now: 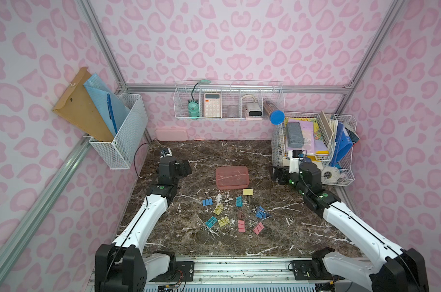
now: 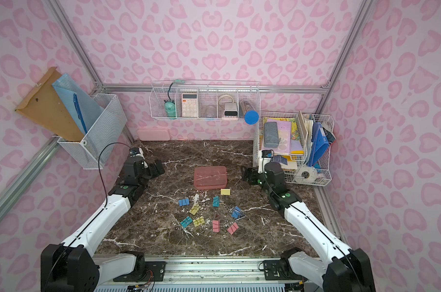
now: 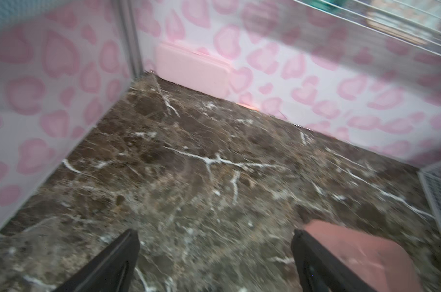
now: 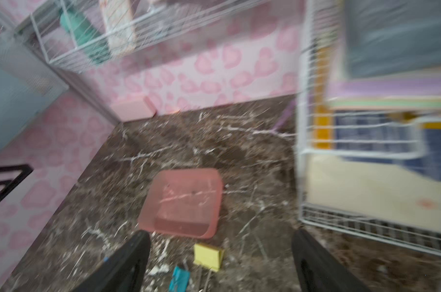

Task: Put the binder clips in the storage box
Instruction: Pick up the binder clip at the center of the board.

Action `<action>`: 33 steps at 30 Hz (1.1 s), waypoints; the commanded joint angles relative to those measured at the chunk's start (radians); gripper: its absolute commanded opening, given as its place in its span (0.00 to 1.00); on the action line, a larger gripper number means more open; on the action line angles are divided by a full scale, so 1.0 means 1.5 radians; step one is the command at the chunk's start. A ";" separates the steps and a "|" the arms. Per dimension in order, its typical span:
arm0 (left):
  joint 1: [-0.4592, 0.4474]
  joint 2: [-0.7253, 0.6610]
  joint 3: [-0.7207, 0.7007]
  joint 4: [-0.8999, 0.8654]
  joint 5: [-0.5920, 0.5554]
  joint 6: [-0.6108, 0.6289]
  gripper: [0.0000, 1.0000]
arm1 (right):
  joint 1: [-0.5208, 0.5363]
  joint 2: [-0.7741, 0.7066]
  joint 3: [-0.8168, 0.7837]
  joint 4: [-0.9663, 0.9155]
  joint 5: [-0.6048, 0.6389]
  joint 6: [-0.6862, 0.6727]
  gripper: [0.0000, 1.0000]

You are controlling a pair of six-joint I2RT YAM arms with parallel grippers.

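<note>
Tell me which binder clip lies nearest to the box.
The pale yellow clip beside the box's near right corner; all the others lie farther toward the robot.

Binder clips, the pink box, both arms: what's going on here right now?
Nothing is held yet. The pastel blue, teal, yellow and pink binder clips lie scattered on the brown marble tabletop, on the robot's side of the small dusty-pink plastic storage box, which is empty. The left gripper and the right gripper hang on either side of the box, fingers spread open and empty. One yellow clip lies closest to the box.
</note>
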 commanded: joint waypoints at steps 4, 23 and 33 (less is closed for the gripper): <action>-0.102 -0.051 0.007 -0.186 0.014 -0.070 0.99 | 0.161 0.151 0.100 -0.087 0.014 0.090 0.89; -0.104 -0.121 -0.052 -0.209 0.081 -0.083 0.99 | 0.117 0.320 0.018 0.074 -0.176 0.207 0.56; -0.103 -0.108 -0.050 -0.206 0.091 -0.085 0.99 | 0.116 0.360 0.025 0.086 -0.188 0.201 0.36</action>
